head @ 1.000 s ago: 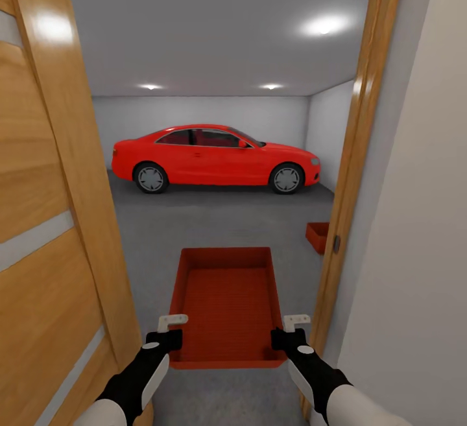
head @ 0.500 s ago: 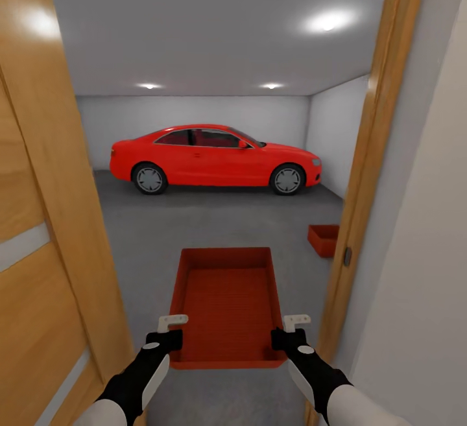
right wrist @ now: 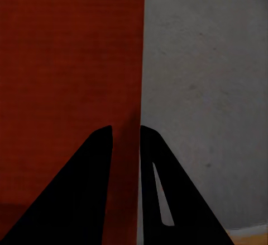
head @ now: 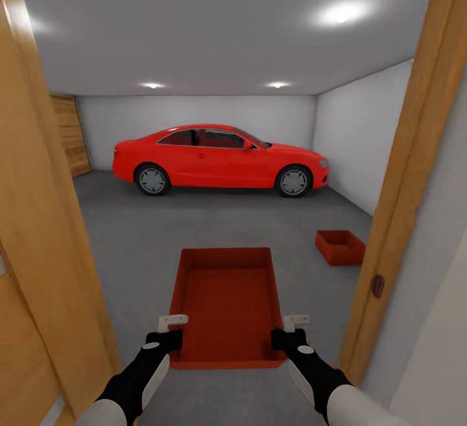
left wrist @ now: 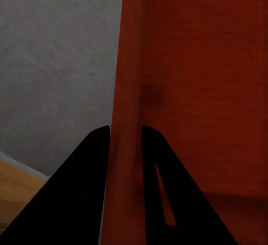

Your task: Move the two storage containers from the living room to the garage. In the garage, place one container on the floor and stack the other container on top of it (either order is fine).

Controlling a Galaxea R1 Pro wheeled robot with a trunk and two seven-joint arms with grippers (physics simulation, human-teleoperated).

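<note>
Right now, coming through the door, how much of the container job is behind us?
Done: one storage container already sits on the garage floor, right of the doorway, ahead of the red car. In hand: the second container, with the left gripper and right gripper each clamped on a side wall. Left: drive in and stack it on the first.

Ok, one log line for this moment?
location: garage doorway | carried container: left gripper and right gripper shut on side walls | second container: on floor
</note>
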